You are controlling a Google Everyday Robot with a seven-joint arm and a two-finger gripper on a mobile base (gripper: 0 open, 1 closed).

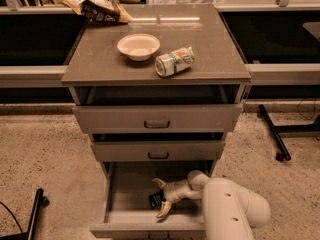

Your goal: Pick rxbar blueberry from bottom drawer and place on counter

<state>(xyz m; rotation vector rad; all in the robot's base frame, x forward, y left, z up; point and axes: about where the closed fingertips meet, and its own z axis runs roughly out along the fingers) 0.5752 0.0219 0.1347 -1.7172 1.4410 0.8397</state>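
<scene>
The bottom drawer (125, 194) is pulled out, with a plain grey inside. The rxbar blueberry (156, 199), a small dark bar, lies on its floor near the middle. My gripper (161, 198) reaches down into the drawer from the right. Its pale fingers (159, 183) are spread, one behind the bar and one in front, with the bar between them. My white arm (225, 209) covers the drawer's right side. The counter (100, 59) is the grey-brown cabinet top above.
On the counter stand a cream bowl (138, 46), a silver-green can (174, 62) lying on its side, and a brown snack bag (100, 9) at the back left. Two shallower drawers (157, 119) above are partly open. A black stand leg (272, 134) is at the right.
</scene>
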